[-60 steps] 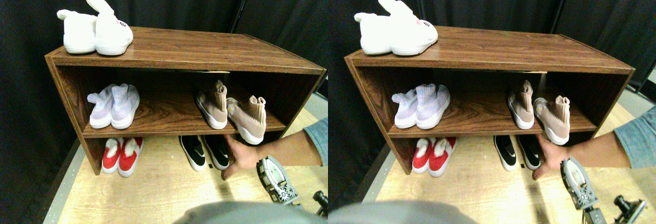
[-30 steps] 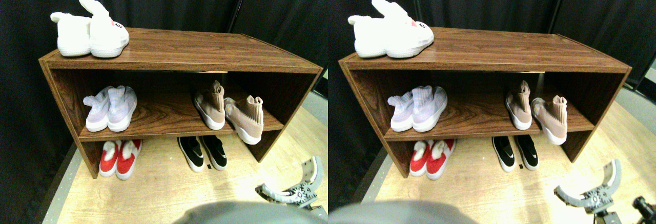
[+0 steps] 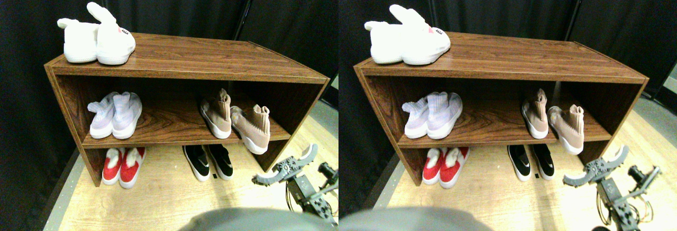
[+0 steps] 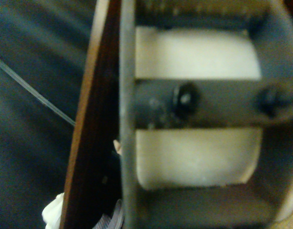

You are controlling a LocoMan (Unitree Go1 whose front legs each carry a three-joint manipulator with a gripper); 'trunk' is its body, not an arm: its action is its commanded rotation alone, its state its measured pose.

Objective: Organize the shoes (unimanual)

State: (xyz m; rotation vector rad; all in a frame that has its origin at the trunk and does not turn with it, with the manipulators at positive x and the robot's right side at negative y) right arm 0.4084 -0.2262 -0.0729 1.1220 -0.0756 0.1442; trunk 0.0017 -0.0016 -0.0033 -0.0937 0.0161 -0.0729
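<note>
Near the shelf's [image 3: 185, 71] lower right corner, the pincer [image 3: 285, 168] hangs spread wide, empty, touching nothing. Tan shoes [image 3: 235, 120] sit on the middle board, black shoes [image 3: 209, 161] on the floor beneath.

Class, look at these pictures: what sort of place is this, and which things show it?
Probably a staged test area, not a home: a wooden shoe rack holding paired shoes, black curtains behind it, and a robot gripper reaching in.
</note>
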